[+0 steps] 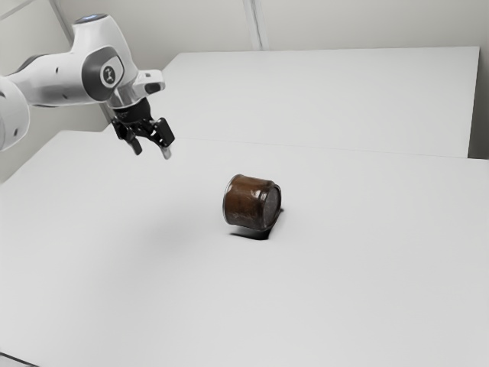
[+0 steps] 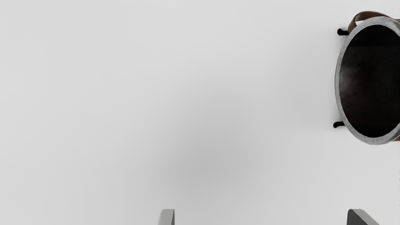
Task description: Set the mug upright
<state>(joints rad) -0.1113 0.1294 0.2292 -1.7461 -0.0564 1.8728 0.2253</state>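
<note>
In the exterior view my gripper (image 1: 152, 151) hangs above the table toward the exterior view's left, higher than the mug and apart from it. The brown mug (image 1: 246, 200) lies on its side, its base facing the exterior view's right and its handle on the far side of the base. In the wrist view the mug's pale rim (image 2: 337, 81) surrounds a dark opening that faces my hand's side, with part of a brown handle beside it. My gripper (image 2: 261, 215) is open there, its fingertips wide apart with nothing between them.
The white table (image 1: 153, 260) stretches around the mug. Behind it stands a pale raised panel or surface (image 1: 328, 99), near plain walls. A dark thin line crosses the near corner at the exterior view's left.
</note>
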